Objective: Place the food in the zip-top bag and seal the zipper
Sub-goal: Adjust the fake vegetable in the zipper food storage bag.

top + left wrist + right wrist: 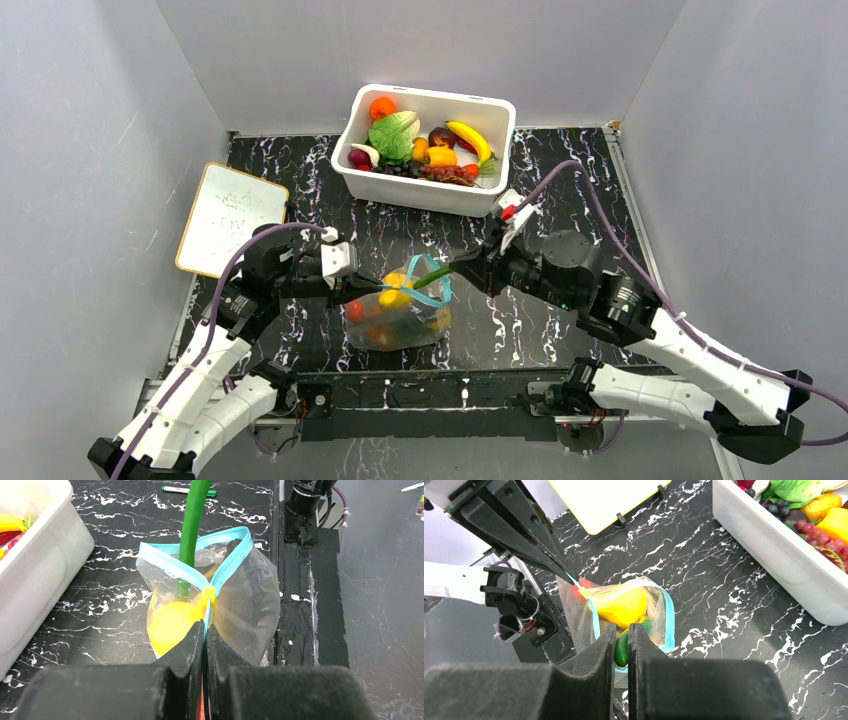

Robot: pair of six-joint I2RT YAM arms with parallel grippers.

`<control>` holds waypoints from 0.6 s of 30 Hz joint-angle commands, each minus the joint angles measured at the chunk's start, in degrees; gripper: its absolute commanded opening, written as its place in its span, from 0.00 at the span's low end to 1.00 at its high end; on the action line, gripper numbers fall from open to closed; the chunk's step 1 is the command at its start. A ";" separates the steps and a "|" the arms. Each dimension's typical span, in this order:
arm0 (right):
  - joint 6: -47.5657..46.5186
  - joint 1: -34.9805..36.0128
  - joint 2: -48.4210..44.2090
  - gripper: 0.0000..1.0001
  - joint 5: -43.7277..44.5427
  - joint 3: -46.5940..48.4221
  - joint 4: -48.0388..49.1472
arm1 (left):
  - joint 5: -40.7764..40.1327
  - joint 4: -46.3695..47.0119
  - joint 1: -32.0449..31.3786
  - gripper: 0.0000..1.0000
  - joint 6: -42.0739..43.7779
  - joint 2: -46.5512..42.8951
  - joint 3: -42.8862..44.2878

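The clear zip-top bag (pixel 400 318) stands at the table's near middle, mouth open, teal zipper (pixel 436 280) in a loop. Yellow and red food (pixel 396 296) lies inside. My left gripper (pixel 362 285) is shut on the zipper's left end (pixel 205 630), the strip pinched between its fingertips. My right gripper (pixel 458 268) is shut on a long green toy vegetable (pixel 432 279), whose far end reaches down into the bag's mouth (pixel 192 525). In the right wrist view the green piece (pixel 622 649) sits between the fingers, below a yellow fruit (pixel 621 605) in the bag (pixel 574 611).
A white tub (pixel 430 190) with several more toy fruit and vegetables stands at the back centre. A small whiteboard (pixel 232 218) lies at the left. A green-capped marker (pixel 187 489) lies on the table. Black mounting plates run along the near edge (pixel 420 395).
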 commanded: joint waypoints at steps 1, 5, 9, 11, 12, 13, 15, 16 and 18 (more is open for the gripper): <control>-0.42 0.14 -2.82 0.00 1.68 4.43 0.97 | 1.19 0.96 0.00 0.00 1.34 -0.14 0.15; -0.88 0.13 -4.04 0.00 4.11 6.50 -1.51 | 1.18 0.63 0.01 0.00 1.82 -0.20 0.09; -1.72 0.14 -4.74 0.00 5.79 8.47 -3.72 | 1.17 0.86 0.03 0.00 1.62 -0.63 0.00; -1.85 0.14 -5.09 0.00 5.88 9.15 -4.21 | 1.34 0.96 0.07 0.00 1.48 -0.68 -0.07; -1.87 0.14 -5.23 0.00 5.67 9.17 -4.19 | 1.36 0.96 0.01 0.00 1.51 -0.67 0.00; -1.86 0.16 -5.33 0.00 5.26 8.98 -4.04 | 1.36 0.92 0.00 0.00 1.44 -0.62 0.06; -1.38 0.14 -5.55 0.00 4.06 8.47 -3.40 | 1.38 0.83 0.00 0.00 1.56 -0.58 0.13; -0.95 0.14 -5.65 0.00 3.59 8.18 -3.05 | 1.45 0.79 0.01 0.00 1.60 -0.58 0.08; -0.15 0.14 -6.01 0.00 2.60 7.78 -2.62 | 1.53 0.71 0.01 0.00 1.75 -0.63 0.18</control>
